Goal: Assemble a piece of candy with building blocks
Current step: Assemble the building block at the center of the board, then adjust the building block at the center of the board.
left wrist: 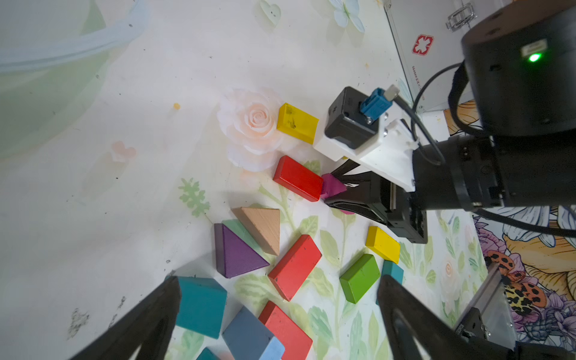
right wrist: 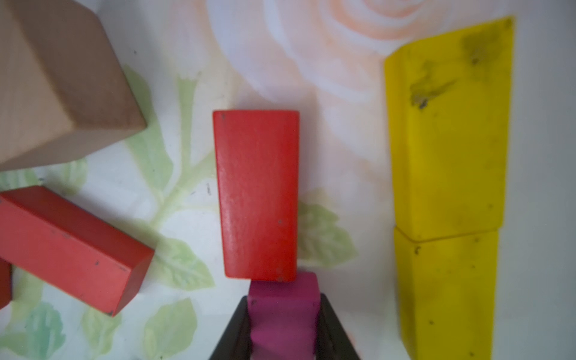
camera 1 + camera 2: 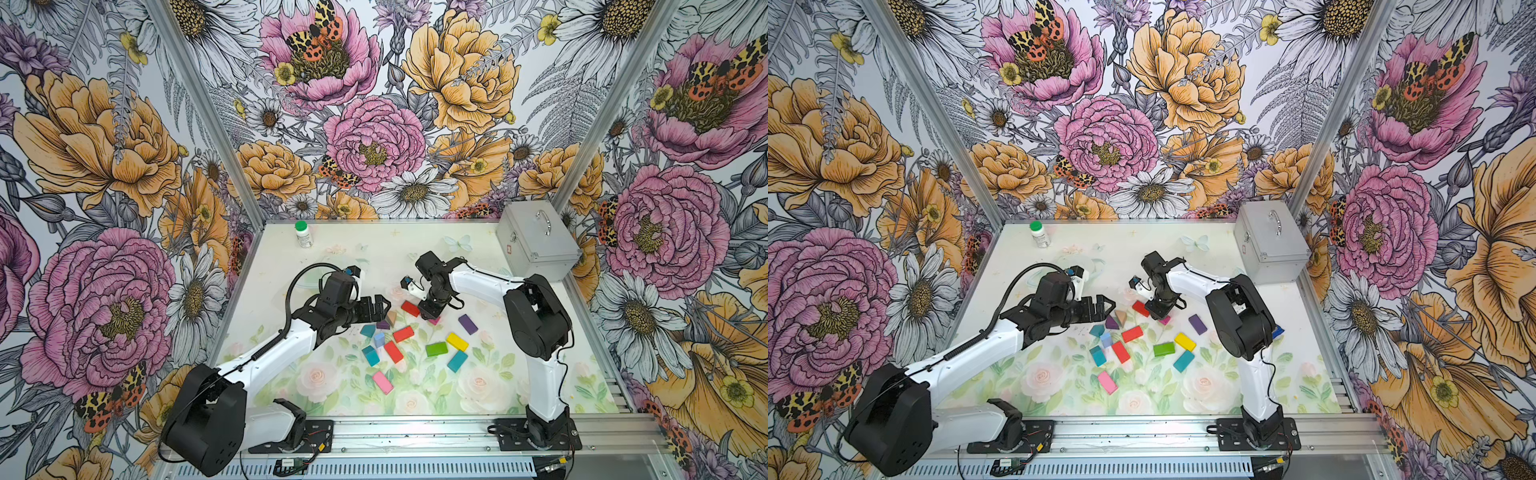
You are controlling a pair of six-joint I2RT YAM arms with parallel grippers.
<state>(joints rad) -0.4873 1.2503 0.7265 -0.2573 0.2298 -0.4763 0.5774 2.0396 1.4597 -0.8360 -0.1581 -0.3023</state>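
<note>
Floral-print table (image 3: 374, 249) inside flower-papered walls. Building blocks (image 3: 436, 348) lie scattered at its middle, between the two arms. Right jaws pinch a magenta block (image 2: 282, 314), its end touching a red block (image 2: 257, 193). Left jaws spread wide near a purple triangle (image 1: 233, 252) and teal block (image 1: 199, 305).

My left arm (image 3: 282, 349) and right arm (image 3: 544, 386): white shells, black joint housings, black cables; blue connector (image 1: 375, 101) on white camera mount (image 1: 383, 152); green light (image 1: 534, 57).

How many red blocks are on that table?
3 red blocks: one abuts the magenta block in the right gripper; one beside the tan triangle; one by the light blue block. More may be hidden.
</note>
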